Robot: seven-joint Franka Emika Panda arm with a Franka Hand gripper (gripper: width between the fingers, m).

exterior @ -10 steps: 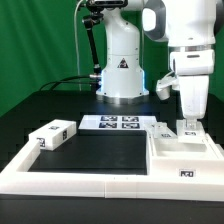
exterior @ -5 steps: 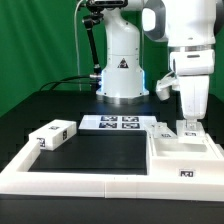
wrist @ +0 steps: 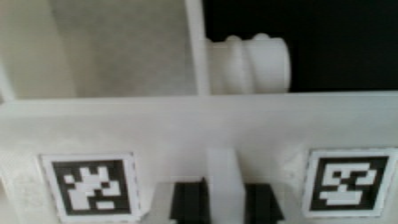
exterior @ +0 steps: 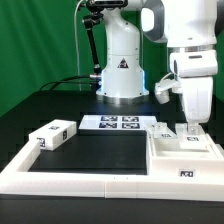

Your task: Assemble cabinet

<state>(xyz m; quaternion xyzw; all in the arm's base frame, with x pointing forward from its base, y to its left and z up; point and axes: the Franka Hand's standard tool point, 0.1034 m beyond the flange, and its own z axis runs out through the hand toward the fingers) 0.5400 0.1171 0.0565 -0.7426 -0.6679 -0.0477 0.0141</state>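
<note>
The white boxy cabinet body (exterior: 186, 152) lies at the exterior view's right, with a tag on its front. My gripper (exterior: 189, 128) reaches straight down onto its top. In the wrist view the gripper (wrist: 222, 206) has its two black fingers (wrist: 187, 206) closed on the thin white rib of a separate tagged panel, between two square tags. A round white knob (wrist: 249, 62) sticks out past the body's far wall. A small white drawer block (exterior: 52, 134) with tags lies on the black table at the exterior view's left, far from the gripper.
The marker board (exterior: 112, 123) lies flat at the back middle, in front of the robot base (exterior: 122, 70). A long white rail (exterior: 90, 185) borders the black table along the front and left.
The arm and gripper have shifted very slightly toward the exterior camera over the cabinet body. The drawer block has not moved.
</note>
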